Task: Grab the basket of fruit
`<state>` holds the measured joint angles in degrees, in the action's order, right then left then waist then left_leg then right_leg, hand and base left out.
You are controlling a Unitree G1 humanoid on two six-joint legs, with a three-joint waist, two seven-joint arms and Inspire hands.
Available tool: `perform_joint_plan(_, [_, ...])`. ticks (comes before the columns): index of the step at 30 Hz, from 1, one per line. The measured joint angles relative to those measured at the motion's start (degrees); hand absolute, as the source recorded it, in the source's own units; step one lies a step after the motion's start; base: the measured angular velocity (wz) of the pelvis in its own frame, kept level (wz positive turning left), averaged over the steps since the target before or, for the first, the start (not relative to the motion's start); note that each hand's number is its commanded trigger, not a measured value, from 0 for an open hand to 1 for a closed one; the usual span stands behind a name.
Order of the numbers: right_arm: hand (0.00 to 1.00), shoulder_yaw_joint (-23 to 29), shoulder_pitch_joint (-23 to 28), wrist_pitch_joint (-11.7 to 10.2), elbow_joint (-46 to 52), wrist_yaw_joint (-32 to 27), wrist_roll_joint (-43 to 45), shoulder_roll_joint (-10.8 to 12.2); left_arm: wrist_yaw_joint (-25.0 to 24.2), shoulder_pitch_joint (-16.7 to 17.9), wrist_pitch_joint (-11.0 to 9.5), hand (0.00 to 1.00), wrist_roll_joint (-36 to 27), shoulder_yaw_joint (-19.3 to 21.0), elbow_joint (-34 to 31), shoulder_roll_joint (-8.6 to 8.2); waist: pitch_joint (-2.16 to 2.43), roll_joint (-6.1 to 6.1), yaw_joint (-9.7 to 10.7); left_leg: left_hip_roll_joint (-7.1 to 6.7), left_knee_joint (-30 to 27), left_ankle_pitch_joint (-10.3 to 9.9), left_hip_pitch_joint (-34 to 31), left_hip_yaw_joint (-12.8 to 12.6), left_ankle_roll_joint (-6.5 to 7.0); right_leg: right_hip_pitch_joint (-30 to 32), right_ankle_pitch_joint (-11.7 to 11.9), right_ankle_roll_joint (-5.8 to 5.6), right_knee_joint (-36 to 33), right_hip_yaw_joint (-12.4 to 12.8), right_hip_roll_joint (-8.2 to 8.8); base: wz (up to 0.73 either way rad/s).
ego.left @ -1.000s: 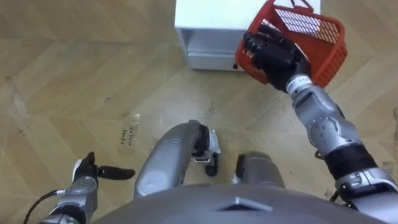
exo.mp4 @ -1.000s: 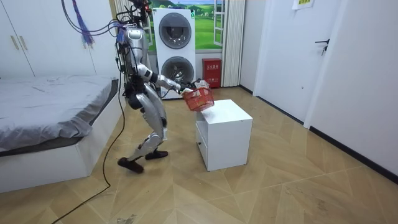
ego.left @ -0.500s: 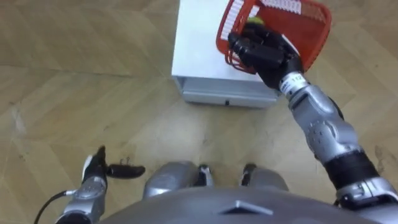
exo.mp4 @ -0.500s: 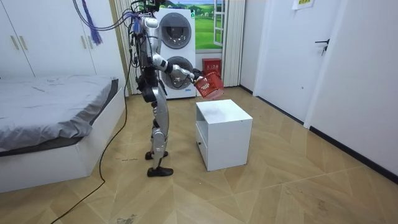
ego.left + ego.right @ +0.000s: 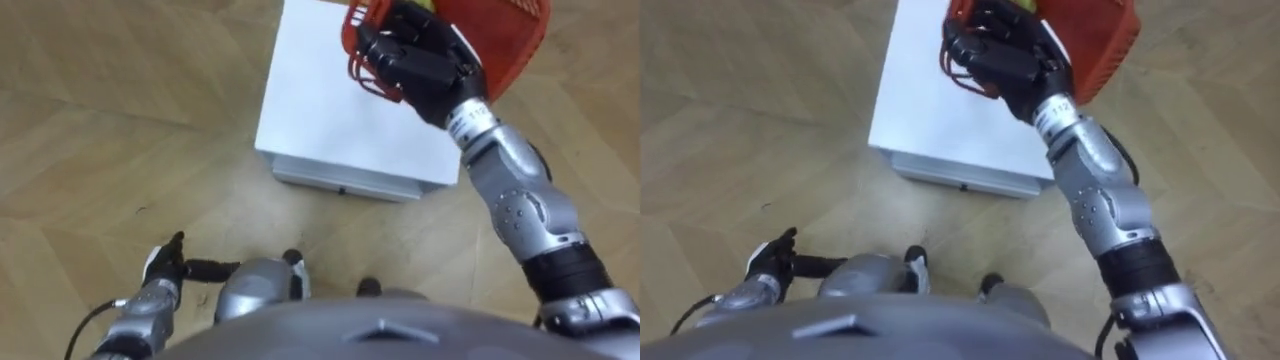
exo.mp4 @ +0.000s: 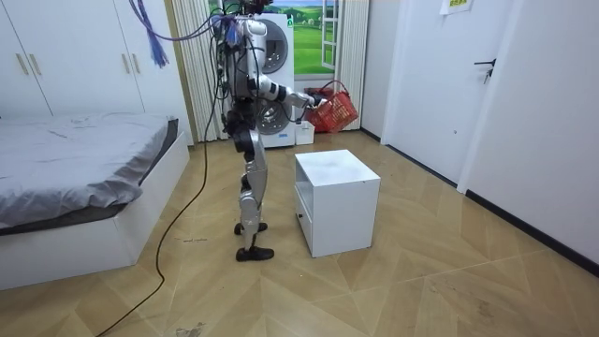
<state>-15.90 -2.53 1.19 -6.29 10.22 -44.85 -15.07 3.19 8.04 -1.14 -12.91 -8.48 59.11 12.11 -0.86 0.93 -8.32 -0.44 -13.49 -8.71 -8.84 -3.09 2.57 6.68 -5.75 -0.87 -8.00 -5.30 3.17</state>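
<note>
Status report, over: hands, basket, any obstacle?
Right hand shut on red basket, held clear of white cabinet. Left hand open, low at side. Nothing in the way.

One red basket (image 5: 512, 45), one white cabinet (image 5: 320, 125), one bed (image 6: 75, 159), two stacked washing machines (image 6: 279, 45)

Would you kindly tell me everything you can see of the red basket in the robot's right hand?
The red plastic basket has openwork walls. It is held tilted in the air above the white box-shaped cabinet, clear of its top; the dark fingers of the right robot hand curl round its near rim. The eye views' top edge cuts off its far part.
</note>
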Motion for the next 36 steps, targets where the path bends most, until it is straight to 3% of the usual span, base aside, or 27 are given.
perform_joint_plan(2, [1.0,-1.03,-0.3,0.0,-0.09,0.04,-0.35,-0.26,-0.45,0.12,-0.01,0.0,-0.29,0.16,0.62,-0.15,0.24,-0.94,0.22,0.56,2.04,0.05,1.87,-0.7,-0.1,-0.7,0.04,0.04,-0.7,-0.25,-0.64,-0.14])
perform_joint_plan(9, [1.0,-0.96,-0.21,0.04,-0.61,1.28,-0.36,0.41,-0.38,0.58,-0.1,0.0,-0.01,0.75,0.66,-0.07,-0.16,-0.13,0.32,0.84,2.82,-0.06,2.39,-1.45,-0.56,-0.85,-0.03,0.14,-0.8,-1.48,-1.21,0.01])
perform_joint_plan(13, [1.0,-1.19,-0.22,0.12,-3.93,1.6,-0.96,2.18,-0.71,0.52,-0.01,0.0,0.04,1.6,2.82,0.09,-0.26,0.02,0.13,0.73,2.49,-0.43,2.27,-1.28,-0.48,-0.72,0.0,0.17,-1.35,-2.52,-1.02,0.0])
perform_joint_plan(16, [1.0,-2.94,0.7,0.2,-4.63,1.77,-3.71,1.84,-1.6,1.03,0.88,0.0,0.04,1.58,2.9,0.17,-0.52,-0.83,-0.07,0.81,1.46,-0.85,1.0,-0.97,-0.37,0.01,0.0,0.18,-1.91,-3.6,-0.88,0.03])
perform_joint_plan(23, [1.0,-3.5,0.71,0.14,-6.35,5.38,-4.99,3.15,-3.5,1.48,1.35,0.0,0.21,1.78,4.08,0.29,0.03,-3.46,-0.78,0.83,0.76,-0.78,-0.52,-0.79,-0.33,1.53,0.09,0.33,-2.61,-5.46,-0.69,0.02])
perform_joint_plan(29, [1.0,-3.66,0.83,0.09,-11.52,5.98,-6.64,3.6,-4.14,1.46,2.33,0.0,0.18,1.53,5.04,0.28,-0.06,-3.8,0.07,0.59,0.13,-0.79,-2.34,0.63,-0.32,2.47,0.07,0.34,-2.64,-7.64,-0.37,0.12])
perform_joint_plan(36, [1.0,-5.12,1.18,0.1,-13.77,7.28,-6.93,4.38,-4.99,1.64,3.26,0.0,1.45,0.8,4.96,0.22,-0.25,-4.58,-0.07,0.59,-0.35,-0.79,-3.5,0.63,-0.32,3.52,0.07,0.34,-2.77,-7.75,-0.31,0.01])
